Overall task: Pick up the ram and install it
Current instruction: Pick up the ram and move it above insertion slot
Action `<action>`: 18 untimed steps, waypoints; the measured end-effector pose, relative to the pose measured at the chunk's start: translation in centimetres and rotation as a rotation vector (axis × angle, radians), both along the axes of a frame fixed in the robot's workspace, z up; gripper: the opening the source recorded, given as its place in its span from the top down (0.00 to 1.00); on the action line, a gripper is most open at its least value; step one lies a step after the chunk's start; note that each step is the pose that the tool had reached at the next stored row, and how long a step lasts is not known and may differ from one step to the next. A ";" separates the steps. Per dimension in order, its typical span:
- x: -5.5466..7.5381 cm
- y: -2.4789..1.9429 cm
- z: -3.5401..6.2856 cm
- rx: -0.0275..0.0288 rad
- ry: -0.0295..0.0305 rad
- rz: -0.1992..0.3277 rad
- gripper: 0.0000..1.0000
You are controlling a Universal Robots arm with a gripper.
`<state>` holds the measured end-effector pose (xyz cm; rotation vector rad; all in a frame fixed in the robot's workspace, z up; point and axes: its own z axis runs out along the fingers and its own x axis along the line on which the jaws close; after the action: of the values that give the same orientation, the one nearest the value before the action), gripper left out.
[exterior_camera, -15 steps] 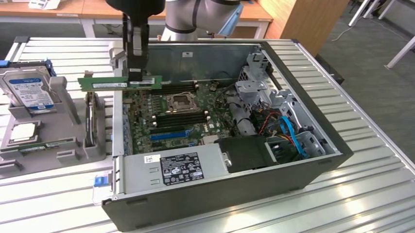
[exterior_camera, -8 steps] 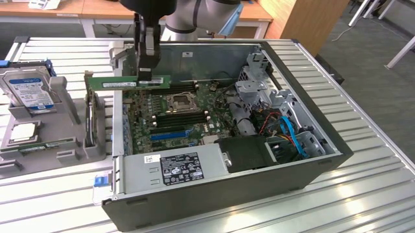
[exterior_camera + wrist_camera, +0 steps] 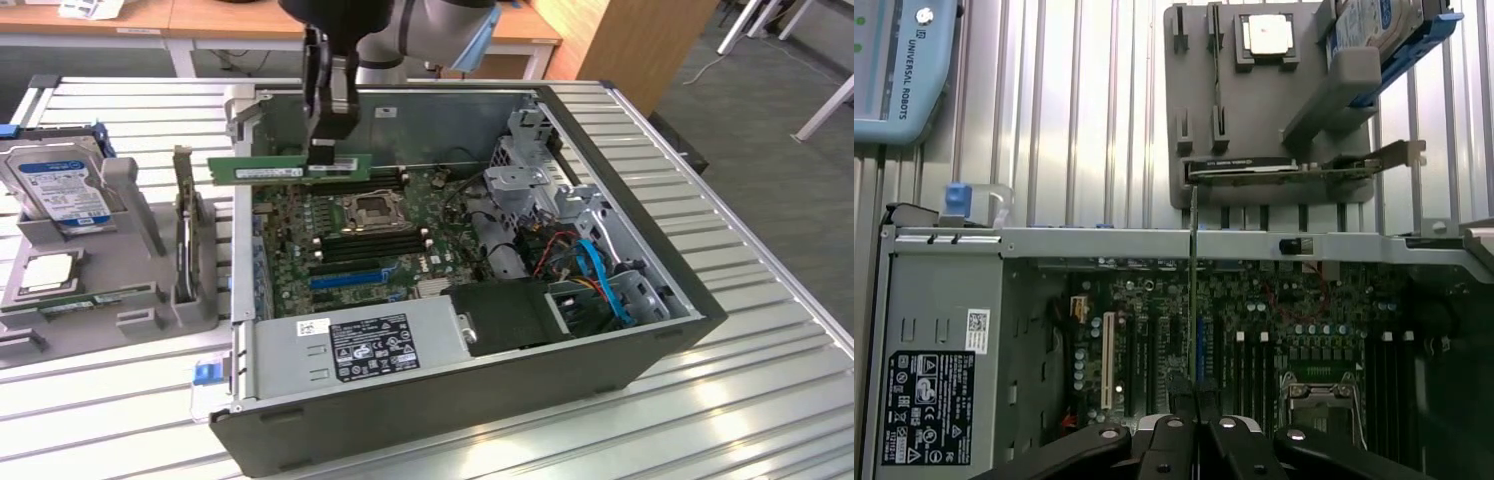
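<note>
Farthest from me sits the power supply [image 3: 374,345] along the far edge of the computer case [image 3: 467,410], and nearer me the gripper [image 3: 324,150] pinches the ram [image 3: 267,168] level above the near edge of the motherboard [image 3: 287,235], mid-carry I'd say, which calls for squaring it over a memory slot [image 3: 371,240].

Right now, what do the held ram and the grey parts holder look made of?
The ram: likely circuit-board laminate, judging by its thin, flat, matte green surface. The grey parts holder: probably moulded or printed plastic, given its uniform dull grey and blocky ribs.
</note>
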<state>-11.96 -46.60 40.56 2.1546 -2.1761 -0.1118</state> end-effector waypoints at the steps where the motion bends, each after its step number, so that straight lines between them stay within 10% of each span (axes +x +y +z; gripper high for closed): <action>1: 0.2 0.00 0.00 0.0000 0.0003 0.000 0.88; 18: 4.5 0.00 0.00 0.0000 0.0067 0.000 0.88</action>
<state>-7.48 -46.60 40.56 2.1511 -2.1725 -0.1189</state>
